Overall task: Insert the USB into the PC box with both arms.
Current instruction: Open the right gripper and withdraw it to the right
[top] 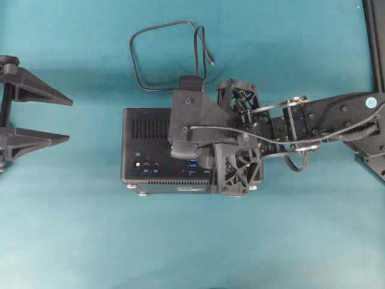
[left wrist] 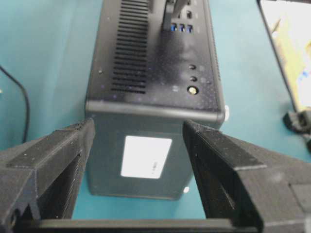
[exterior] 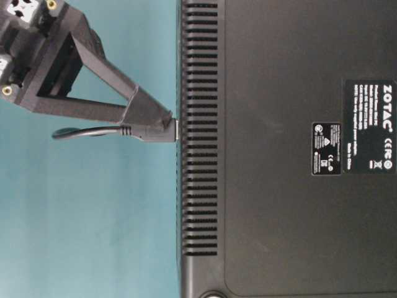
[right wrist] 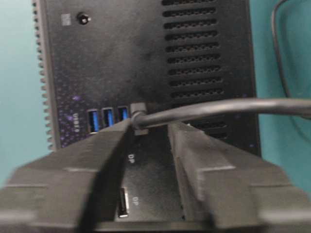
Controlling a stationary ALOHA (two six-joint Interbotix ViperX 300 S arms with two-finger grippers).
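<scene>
robot lab bench: teal tabletop (top: 72,229), fixed black arms.

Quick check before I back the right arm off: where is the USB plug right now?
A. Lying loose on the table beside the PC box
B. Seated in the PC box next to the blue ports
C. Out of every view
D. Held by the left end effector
B: the right wrist view shows the USB plug seated in the PC box beside the blue ports, between the right end effector's parted fingers.

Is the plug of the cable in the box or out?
In. The plug sits in the box beside the blue ports, and the right gripper has open fingers around it.
</scene>
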